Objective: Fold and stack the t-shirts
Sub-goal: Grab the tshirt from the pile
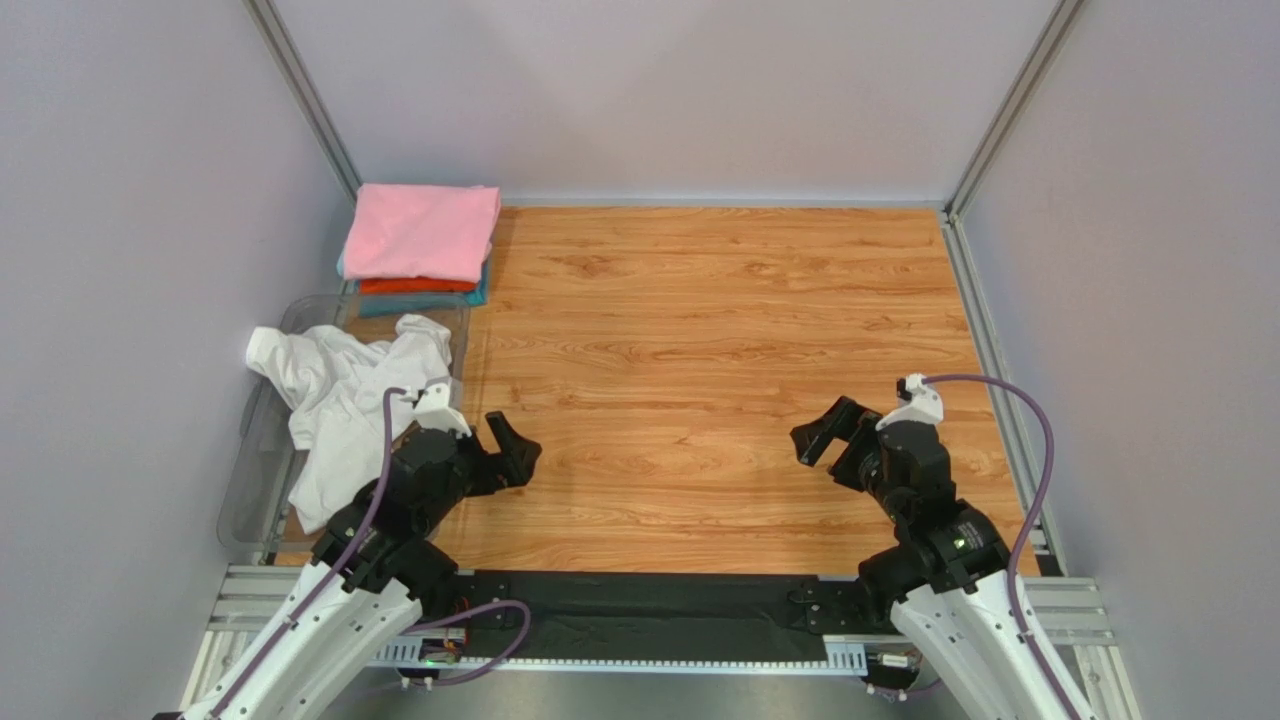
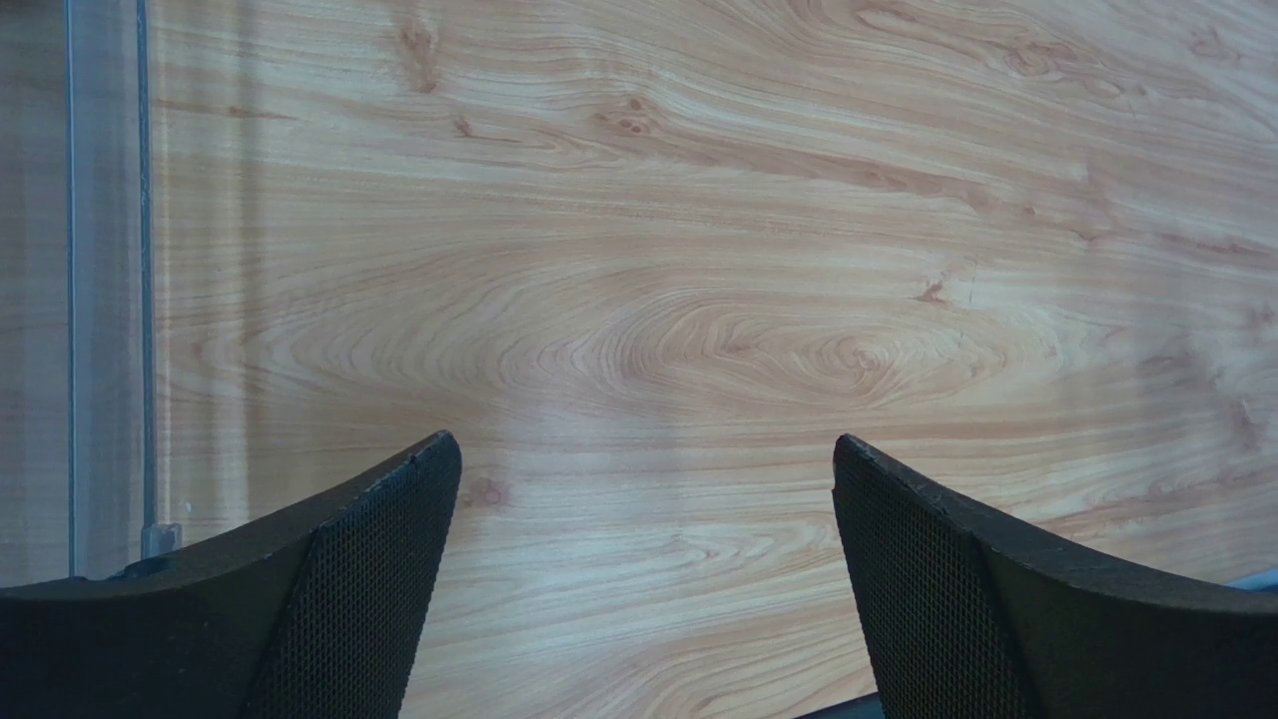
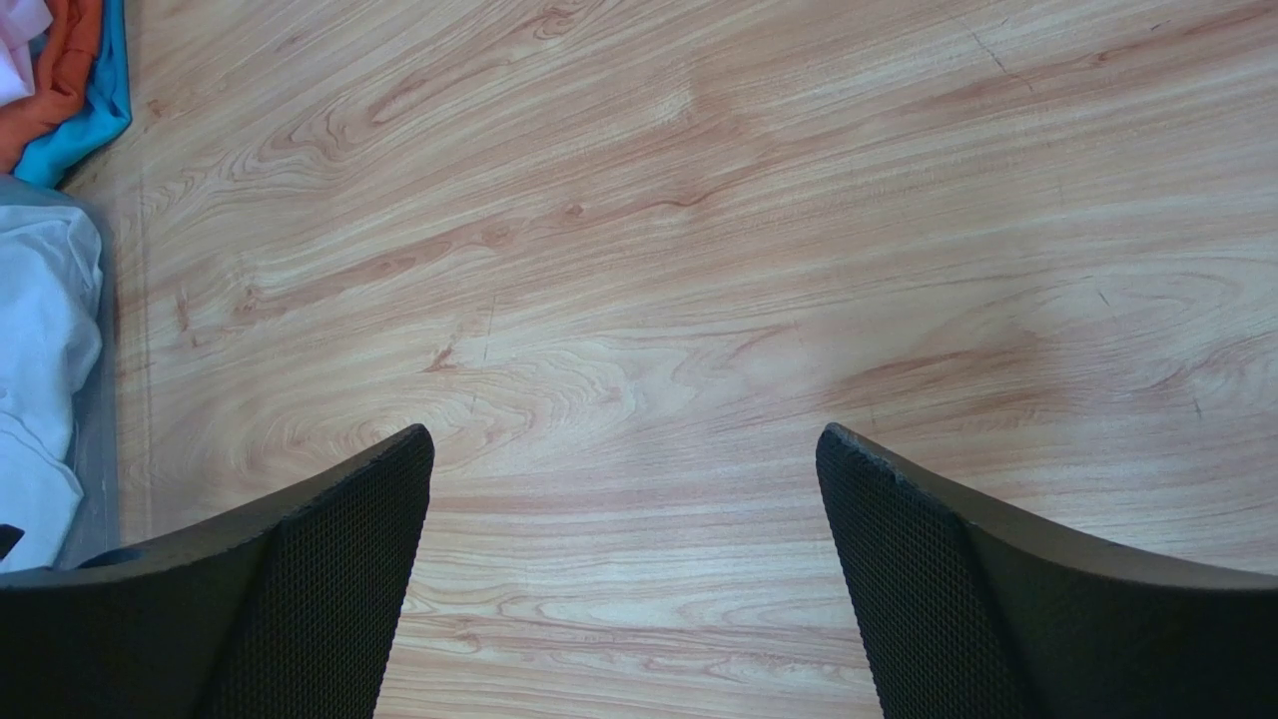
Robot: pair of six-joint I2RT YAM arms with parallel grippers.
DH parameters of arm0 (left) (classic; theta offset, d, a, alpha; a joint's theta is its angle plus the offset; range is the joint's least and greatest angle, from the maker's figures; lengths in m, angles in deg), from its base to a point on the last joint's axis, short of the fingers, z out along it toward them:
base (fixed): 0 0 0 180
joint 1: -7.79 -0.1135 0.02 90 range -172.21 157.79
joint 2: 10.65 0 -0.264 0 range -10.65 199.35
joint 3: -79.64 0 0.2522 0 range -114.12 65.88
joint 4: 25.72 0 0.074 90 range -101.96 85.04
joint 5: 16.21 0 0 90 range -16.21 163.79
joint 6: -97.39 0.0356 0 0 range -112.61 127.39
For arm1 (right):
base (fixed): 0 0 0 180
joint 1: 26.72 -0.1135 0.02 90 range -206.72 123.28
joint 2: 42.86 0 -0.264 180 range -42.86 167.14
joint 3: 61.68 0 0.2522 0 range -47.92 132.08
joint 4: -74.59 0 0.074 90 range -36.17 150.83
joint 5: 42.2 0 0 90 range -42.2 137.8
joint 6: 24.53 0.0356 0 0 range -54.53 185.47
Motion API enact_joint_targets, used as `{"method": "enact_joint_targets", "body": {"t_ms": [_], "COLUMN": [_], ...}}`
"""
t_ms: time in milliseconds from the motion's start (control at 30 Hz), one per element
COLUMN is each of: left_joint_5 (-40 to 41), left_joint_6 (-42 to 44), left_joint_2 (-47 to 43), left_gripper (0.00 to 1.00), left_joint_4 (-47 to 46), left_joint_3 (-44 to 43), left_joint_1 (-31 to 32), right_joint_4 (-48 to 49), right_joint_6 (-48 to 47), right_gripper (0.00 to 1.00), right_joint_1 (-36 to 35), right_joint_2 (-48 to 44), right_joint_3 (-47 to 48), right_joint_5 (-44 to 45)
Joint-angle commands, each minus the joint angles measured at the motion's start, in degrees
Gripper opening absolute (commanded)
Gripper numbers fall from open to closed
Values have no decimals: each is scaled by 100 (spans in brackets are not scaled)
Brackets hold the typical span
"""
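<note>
Seen from above, a clear plastic bin (image 1: 245, 483) stands along the left edge of the wooden table (image 1: 721, 345). It holds one crumpled white t-shirt (image 1: 353, 398), unfolded, with a sleeve pointing to the far left. Just beyond the bin's far end, in the table's far left corner, three folded tees lie stacked: the pink tee (image 1: 421, 230) on top, the orange-red tee (image 1: 416, 285) under it and the teal tee (image 1: 394, 305) at the bottom. Both arms crouch low at the near edge, elbows bent and wrists turned inward towards each other. The left gripper (image 1: 519, 453) sits just beside the bin and the white shirt, its jaws spread wide and holding nothing. The right gripper (image 1: 824, 432), well apart on the other side, is equally wide and empty.

From the left wrist, the two black textured fingers (image 2: 375, 577) frame bare wood grain with a broad gap between them. The bin's transparent wall runs down the left margin.

From the right wrist, the fingers (image 3: 960, 584) are again splayed over bare table and grip nothing. At the left margin the white shirt shows behind the bin's wall. The edges of the orange-red and teal tees show in the upper left corner.
</note>
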Motion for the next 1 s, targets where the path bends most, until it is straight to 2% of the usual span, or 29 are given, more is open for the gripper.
{"method": "enact_joint_targets", "body": {"t_ms": [0,267,367,467,600,700,767,867,967], "left_joint_5": [-15,-173,28,450,863,908,724,258,520], "left_joint_6": [-143,41,182,120,226,261,147,-134,-196], "left_joint_2": [138,823,1201,1719,2885,3510,3749,3996,4032], "left_gripper": [100,100,100,100,100,100,100,100,100], "left_joint_4": [-171,-514,-549,-672,-462,-312,-329,-435,-505], "left_joint_3": [-158,-580,-949,-1309,-2264,-2688,-2777,-2717,-2532], "left_joint_1": [5,5,5,-4,-188,-722,-1512,-2533,-3087], "right_joint_4": [163,277,286,330,357,418,453,471,532], "right_joint_6": [26,-97,-115,-132,-176,-168,-185,-212,-246], "right_gripper": [100,100,100,100,100,100,100,100,100], "right_joint_1": [5,5,5,5,14,5,5,5,14], "right_joint_2": [-56,31,146,233,260,190,155,137,128], "right_joint_3": [36,63,72,54,54,-7,-51,-78,-95], "right_joint_5": [115,159,194,168,168,115,54,9,-52]}}
